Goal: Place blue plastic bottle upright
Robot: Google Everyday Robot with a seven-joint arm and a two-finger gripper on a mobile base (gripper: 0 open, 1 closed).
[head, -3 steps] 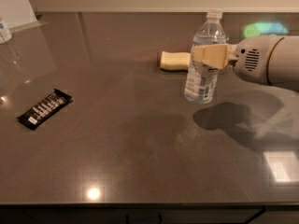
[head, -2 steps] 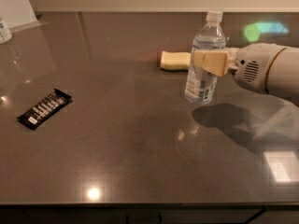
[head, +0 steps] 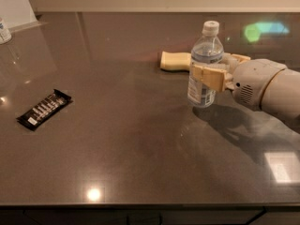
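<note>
The blue plastic bottle (head: pixel 205 62), clear with a white cap and a white-and-blue label, stands upright right of centre on the dark counter (head: pixel 131 144). Its base is at or just above the surface; I cannot tell whether it touches. My gripper (head: pixel 209 75) reaches in from the right. Its tan fingers (head: pixel 206 76) are shut around the bottle's middle, over the label. The white arm (head: pixel 267 88) runs off the right edge.
A yellow sponge (head: pixel 175 61) lies just behind and left of the bottle. A black snack bar (head: pixel 44 109) lies at the left. Another small bottle (head: pixel 3 30) stands at the far left edge, by a white wall.
The bottle stays upright in nearly the same spot, perhaps a touch lower. The arm behind the gripper has dropped lower and tilted, still holding the bottle.
</note>
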